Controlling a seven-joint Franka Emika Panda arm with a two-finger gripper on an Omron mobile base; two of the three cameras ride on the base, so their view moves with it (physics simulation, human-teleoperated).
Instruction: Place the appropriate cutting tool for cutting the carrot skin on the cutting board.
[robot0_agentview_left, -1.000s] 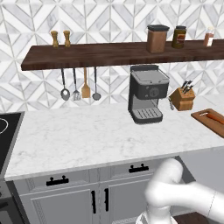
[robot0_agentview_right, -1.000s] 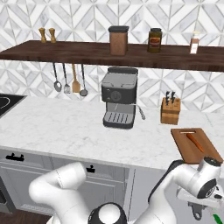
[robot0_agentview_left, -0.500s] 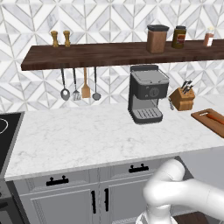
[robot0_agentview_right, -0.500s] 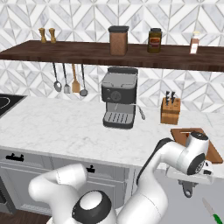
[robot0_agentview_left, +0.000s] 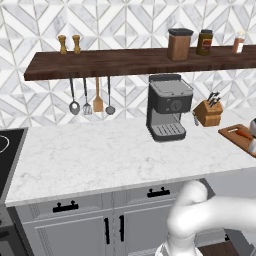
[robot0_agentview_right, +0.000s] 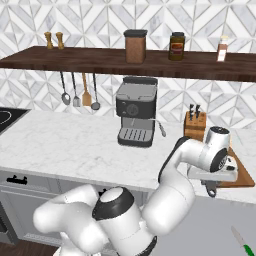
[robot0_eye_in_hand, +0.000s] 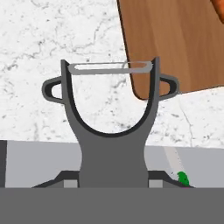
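Observation:
A grey Y-shaped peeler (robot0_eye_in_hand: 111, 131) stands between my fingers, and my gripper (robot0_eye_in_hand: 113, 179) is shut on its handle. Its blade hangs over the white marble counter edge, just short of the near corner of the reddish-brown cutting board (robot0_eye_in_hand: 175, 39). An orange tip of the carrot (robot0_eye_in_hand: 220, 8) shows on the board's far side. From the right base view, my gripper (robot0_agentview_right: 212, 188) sits at the counter's front edge, beside the cutting board (robot0_agentview_right: 242, 174). The left base view has the cutting board (robot0_agentview_left: 235, 136) at far right with the carrot (robot0_agentview_left: 244, 133) on it.
A light-wood knife block (robot0_agentview_right: 194, 125) and a coffee machine (robot0_agentview_right: 136, 118) stand at the back of the counter. A green-handled knife (robot0_agentview_right: 242, 241) lies in the open drawer below the counter's right end. Utensils (robot0_agentview_right: 79, 91) hang under the shelf.
The hand has risen from low beside the cabinet, moving up and left to the counter edge by the board, with the peeler still in it.

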